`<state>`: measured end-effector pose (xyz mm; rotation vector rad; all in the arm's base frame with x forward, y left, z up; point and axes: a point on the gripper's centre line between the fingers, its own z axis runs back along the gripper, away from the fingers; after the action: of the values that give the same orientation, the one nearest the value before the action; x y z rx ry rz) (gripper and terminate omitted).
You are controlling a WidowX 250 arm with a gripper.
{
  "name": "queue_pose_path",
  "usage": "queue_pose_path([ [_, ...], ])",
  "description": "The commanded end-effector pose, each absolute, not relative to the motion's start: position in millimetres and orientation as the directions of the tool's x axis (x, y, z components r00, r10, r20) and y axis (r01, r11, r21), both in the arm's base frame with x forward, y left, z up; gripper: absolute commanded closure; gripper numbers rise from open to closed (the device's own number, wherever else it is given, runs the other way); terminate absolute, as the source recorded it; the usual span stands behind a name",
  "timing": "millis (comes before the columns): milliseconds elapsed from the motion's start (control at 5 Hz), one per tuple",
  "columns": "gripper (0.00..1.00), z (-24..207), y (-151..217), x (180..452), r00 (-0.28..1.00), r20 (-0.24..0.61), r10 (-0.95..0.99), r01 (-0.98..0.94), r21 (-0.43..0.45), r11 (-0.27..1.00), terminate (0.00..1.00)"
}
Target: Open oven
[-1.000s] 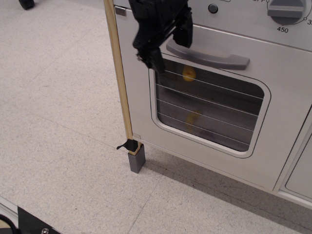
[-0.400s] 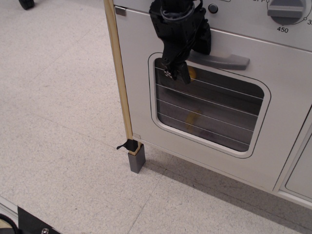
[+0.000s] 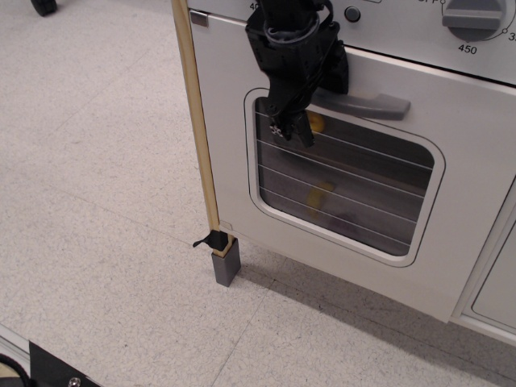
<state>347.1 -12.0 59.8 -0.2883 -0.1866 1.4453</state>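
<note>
The white oven door [image 3: 234,177] has a rounded window [image 3: 347,189] crossed by thin wires and a grey bar handle [image 3: 367,103]. The door stands swung slightly out at its right edge. My black gripper [image 3: 293,129] sits over the left end of the handle, with its fingers [image 3: 300,127] hanging down in front of the window's upper left corner. The gripper body hides that end of the handle, so I cannot tell whether the jaws are closed on it. The grey temperature dial [image 3: 476,18] is at the top right.
A wooden side post [image 3: 197,121] edges the oven on the left and ends in a grey foot [image 3: 226,264] on the pale tiled floor. A black button [image 3: 352,14] sits above the door. Another white panel [image 3: 500,282] shows at the lower right.
My gripper moved right and down from the door's upper left onto the handle's left end. Since then the door has swung slightly outward, with its lower edge a little lower.
</note>
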Motion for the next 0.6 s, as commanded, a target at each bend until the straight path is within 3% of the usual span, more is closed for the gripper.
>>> queue_pose_path([
  [0, 0.00, 66, 15, 317, 0.184, 0.016, 0.983, -0.931, -0.317, 0.180, 0.00],
  [400, 0.00, 64, 52, 281, 0.269, 0.071, 0.961, -0.913, -0.300, 0.278, 0.00],
])
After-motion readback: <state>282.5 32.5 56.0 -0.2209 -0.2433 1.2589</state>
